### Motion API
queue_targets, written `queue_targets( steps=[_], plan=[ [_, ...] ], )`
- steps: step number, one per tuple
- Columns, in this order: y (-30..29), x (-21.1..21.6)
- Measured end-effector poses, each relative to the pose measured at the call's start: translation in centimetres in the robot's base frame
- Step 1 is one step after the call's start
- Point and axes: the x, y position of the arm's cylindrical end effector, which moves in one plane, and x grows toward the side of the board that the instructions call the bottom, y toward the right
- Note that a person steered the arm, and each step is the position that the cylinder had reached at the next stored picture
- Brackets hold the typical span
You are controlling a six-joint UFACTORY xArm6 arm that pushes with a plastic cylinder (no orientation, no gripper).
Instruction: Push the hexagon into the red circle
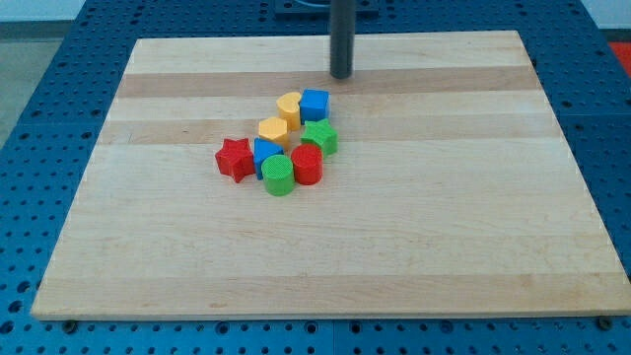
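The yellow hexagon lies in a tight cluster near the board's middle. The red circle sits just below and to the right of it, apart from it, with a blue block touching the hexagon's lower side. My tip is above and to the right of the cluster, a short way above the blue cube, touching no block.
A second yellow block sits beside the blue cube. A green star is just above the red circle, a green circle at its left, and a red star at the cluster's left end. All rest on the wooden board.
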Motion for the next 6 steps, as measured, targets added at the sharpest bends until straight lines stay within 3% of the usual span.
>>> queue_targets(
  steps=[1, 2, 4, 5, 6],
  plan=[
    [-6.2, 3.6],
    [-6.2, 8.3],
    [-7.2, 8.7],
    [-8.4, 11.7],
    [-5.7, 12.5]
  ],
)
